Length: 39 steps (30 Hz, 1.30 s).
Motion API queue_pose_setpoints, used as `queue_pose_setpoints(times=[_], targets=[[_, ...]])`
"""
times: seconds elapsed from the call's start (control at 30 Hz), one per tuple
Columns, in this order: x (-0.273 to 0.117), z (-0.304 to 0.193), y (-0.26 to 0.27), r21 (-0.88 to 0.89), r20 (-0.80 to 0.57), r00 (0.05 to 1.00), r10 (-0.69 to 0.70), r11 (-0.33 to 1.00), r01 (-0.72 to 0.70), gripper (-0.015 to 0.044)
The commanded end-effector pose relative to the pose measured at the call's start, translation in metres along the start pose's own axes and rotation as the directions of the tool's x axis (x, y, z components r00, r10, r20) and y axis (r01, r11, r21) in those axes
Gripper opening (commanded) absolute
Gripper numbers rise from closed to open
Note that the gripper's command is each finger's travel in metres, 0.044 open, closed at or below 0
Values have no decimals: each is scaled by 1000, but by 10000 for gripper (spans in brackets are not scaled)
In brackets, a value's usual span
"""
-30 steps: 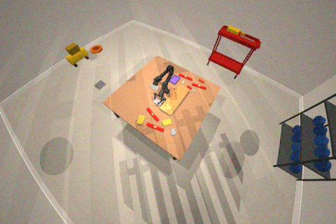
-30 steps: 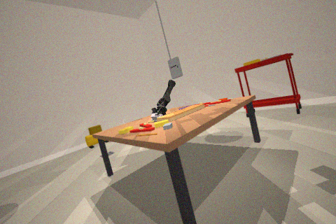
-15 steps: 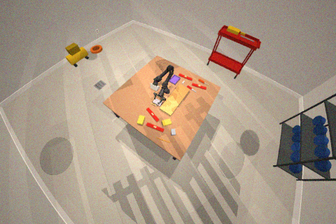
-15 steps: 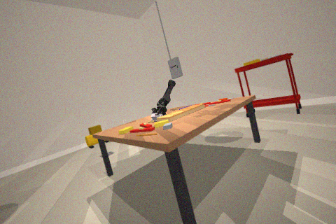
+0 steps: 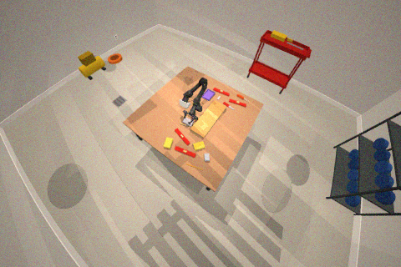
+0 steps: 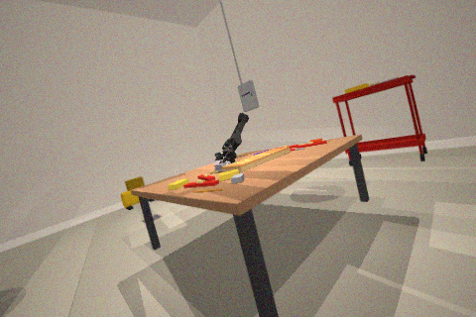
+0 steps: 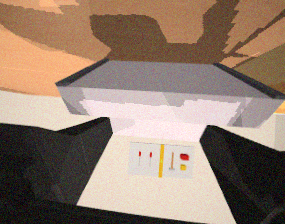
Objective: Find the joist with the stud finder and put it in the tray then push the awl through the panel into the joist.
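Observation:
My gripper [image 5: 190, 118] [image 7: 155, 120] is set wide and shut on the stud finder [image 7: 158, 102], a grey and white block whose narrower part fills the gap between the fingers. It is beside the long edge of the pale yellow floor panel [image 5: 205, 121] [image 6: 265, 158], on the arm-base side; its exact height above the table is unclear. The purple tray [image 5: 208, 94] lies beyond the panel's far end, near the arm. A thin red-handled tool with a pale shaft, seemingly the awl [image 5: 227, 104], lies near the panel's far end. No hole can be made out.
Red bars [image 5: 182, 136] [image 5: 237, 103] lie near both ends of the panel on the wooden table [image 5: 163, 117] [image 6: 278, 178]. Two yellow blocks [image 5: 168, 143] [image 5: 199, 145] and a grey block [image 5: 206, 157] lie near its near end. A red cart [image 5: 271, 75] stands away from the table.

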<state>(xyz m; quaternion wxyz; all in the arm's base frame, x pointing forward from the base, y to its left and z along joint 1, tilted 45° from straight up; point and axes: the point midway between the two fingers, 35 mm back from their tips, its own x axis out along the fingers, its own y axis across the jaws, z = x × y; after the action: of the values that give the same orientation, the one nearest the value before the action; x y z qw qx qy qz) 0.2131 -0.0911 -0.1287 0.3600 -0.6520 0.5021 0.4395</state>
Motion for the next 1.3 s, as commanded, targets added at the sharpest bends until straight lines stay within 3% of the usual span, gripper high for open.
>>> queue_pose_setpoints(times=[0.0, 0.73, 0.83, 1.27], targets=[[0, 4, 0, -7, 16, 1000, -4, 1000, 4, 378], [0, 0, 0, 0, 0, 1000, 0, 1000, 0, 378], [0, 0, 0, 0, 0, 1000, 0, 1000, 0, 440], [-1, 0, 0, 0, 0, 1000, 0, 1000, 0, 440]])
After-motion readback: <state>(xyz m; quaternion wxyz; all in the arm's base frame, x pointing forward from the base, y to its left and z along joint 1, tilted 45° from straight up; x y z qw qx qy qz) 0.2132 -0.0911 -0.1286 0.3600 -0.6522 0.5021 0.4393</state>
